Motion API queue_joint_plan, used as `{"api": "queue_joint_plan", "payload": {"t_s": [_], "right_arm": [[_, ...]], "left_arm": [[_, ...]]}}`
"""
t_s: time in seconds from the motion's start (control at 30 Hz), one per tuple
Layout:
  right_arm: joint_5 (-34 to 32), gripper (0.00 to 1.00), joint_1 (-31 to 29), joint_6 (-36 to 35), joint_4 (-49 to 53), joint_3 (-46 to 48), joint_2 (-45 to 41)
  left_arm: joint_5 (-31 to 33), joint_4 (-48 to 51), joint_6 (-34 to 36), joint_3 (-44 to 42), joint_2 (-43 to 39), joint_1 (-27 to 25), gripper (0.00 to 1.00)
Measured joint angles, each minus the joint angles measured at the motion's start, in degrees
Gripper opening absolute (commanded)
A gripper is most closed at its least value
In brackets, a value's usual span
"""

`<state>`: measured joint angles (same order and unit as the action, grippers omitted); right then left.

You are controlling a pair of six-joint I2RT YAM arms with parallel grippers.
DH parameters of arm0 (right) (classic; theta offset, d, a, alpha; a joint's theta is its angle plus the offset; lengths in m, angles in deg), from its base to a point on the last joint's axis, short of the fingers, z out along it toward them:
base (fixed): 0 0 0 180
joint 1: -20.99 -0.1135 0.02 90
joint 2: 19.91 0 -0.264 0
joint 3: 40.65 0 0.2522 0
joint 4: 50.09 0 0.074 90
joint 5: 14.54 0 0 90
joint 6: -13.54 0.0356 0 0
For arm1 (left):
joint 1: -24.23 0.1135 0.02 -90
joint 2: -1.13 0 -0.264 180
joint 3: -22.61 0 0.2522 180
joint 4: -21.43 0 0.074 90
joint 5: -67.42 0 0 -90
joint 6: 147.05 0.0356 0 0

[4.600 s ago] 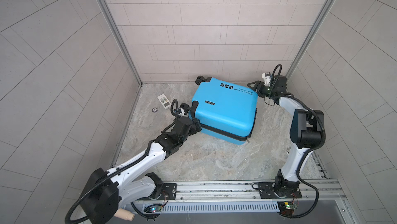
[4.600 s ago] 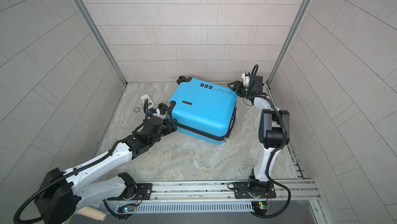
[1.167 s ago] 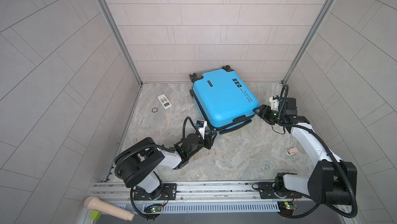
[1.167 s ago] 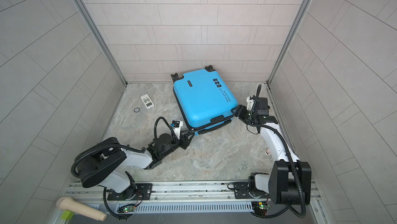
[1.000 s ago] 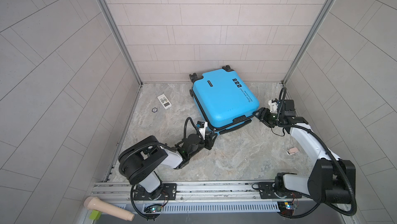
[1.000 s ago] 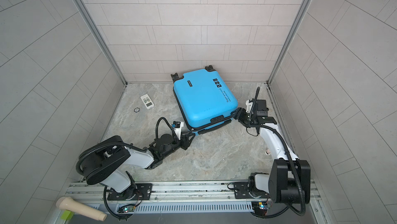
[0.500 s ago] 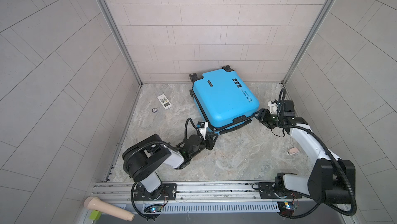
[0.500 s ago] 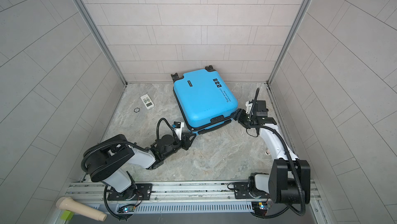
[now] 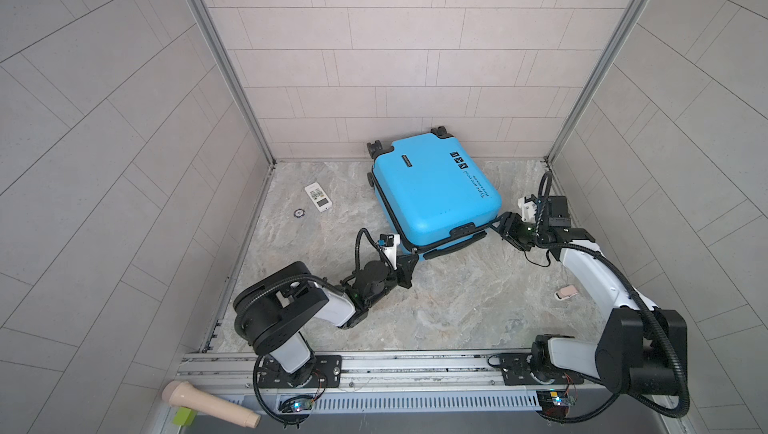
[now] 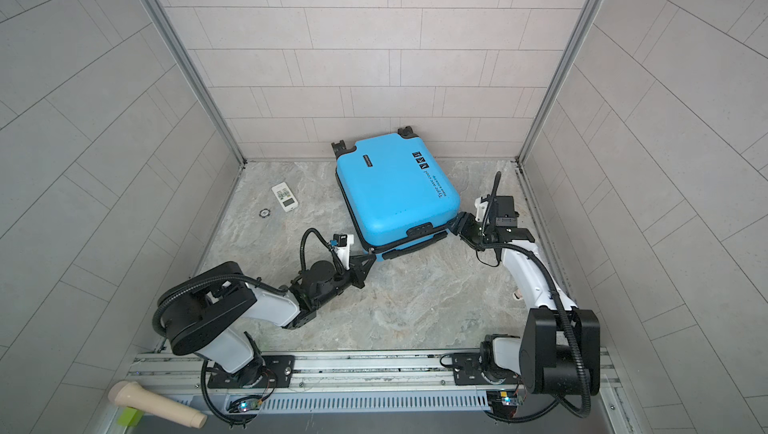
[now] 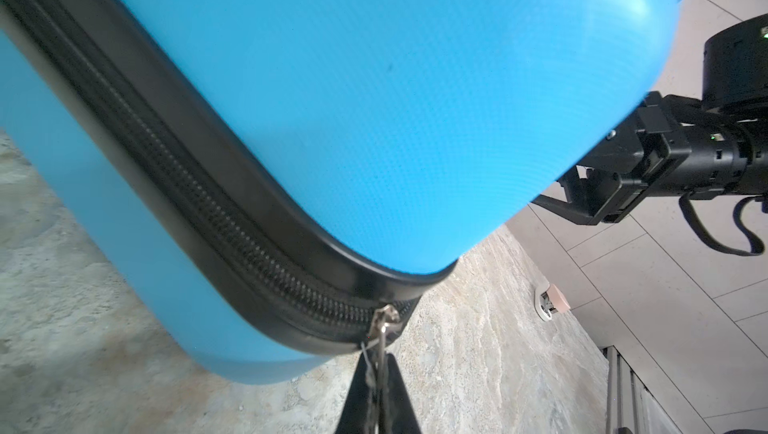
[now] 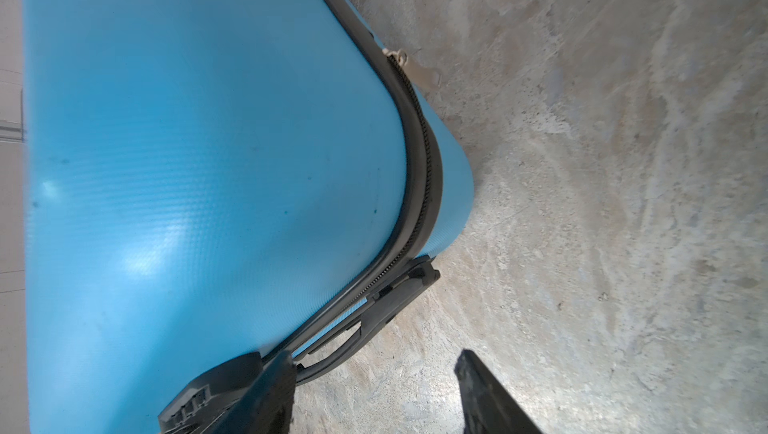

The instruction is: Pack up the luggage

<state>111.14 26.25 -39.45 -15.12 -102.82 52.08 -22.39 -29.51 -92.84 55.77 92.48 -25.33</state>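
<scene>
Front edge: metal rail (image 9: 415, 369) carries both arm bases. A beige handle-shaped tool (image 9: 208, 403) and a green block (image 9: 185, 427) lie at its left end, off the floor.

Left gripper (image 9: 409, 263) (image 10: 370, 259) is low over the stone floor (image 9: 457, 307), at the near-left corner of the luggage (image 9: 432, 186) (image 10: 395, 190). In the left wrist view the jaws are pinched together (image 11: 378, 365) on the metal zipper pull (image 11: 384, 319), which hangs off the black zipper band (image 11: 208, 203).

Small pink object (image 9: 566, 292) lies on the floor at the right, near the right arm and well apart from the case.

Right gripper (image 9: 500, 224) (image 10: 459, 224) is at the near-right corner of the luggage. Its jaws are apart (image 12: 370, 363) with nothing clamped. One finger (image 12: 274, 369) is right at the shell, by the end of the black carry handle (image 12: 374, 311) (image 9: 455, 247); the other is over bare floor. A beige tab (image 12: 415, 70) hangs off the zipper band further along.

The luggage lies flat on the floor, lid down, blue shell up with black text and icons on top. It is turned at an angle, centre-back of the cell, black wheels (image 9: 376, 147) toward the back wall and handle side toward the arms.

Far left on the floor: white remote (image 9: 318, 198) (image 10: 284, 198), with a small round ring (image 9: 298, 213) just beside it. Both are well apart from the case.
</scene>
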Motion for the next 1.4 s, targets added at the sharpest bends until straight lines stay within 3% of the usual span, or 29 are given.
{"api": "queue_joint_plan", "payload": {"t_s": [0.4,0.73,1.07,1.4], "right_arm": [[-0.1,0.68,0.9,-3.4,3.8,-4.3,0.3],[4.4,0.69,0.5,-1.1,0.9,-6.4,3.2],[5.2,0.70,-3.4,1.4,-1.3,-6.4,3.2],[5.4,0.72,-8.9,3.0,-8.7,-6.5,4.2]], "left_arm": [[7.5,35.6,6.8,5.6,-17.6,-0.1,0.00],[15.3,45.9,8.3,4.2,-24.9,0.7,0.00],[17.9,57.8,12.4,3.0,-34.0,2.1,0.00],[16.8,55.6,18.7,-1.0,-38.0,2.5,0.00]]}}
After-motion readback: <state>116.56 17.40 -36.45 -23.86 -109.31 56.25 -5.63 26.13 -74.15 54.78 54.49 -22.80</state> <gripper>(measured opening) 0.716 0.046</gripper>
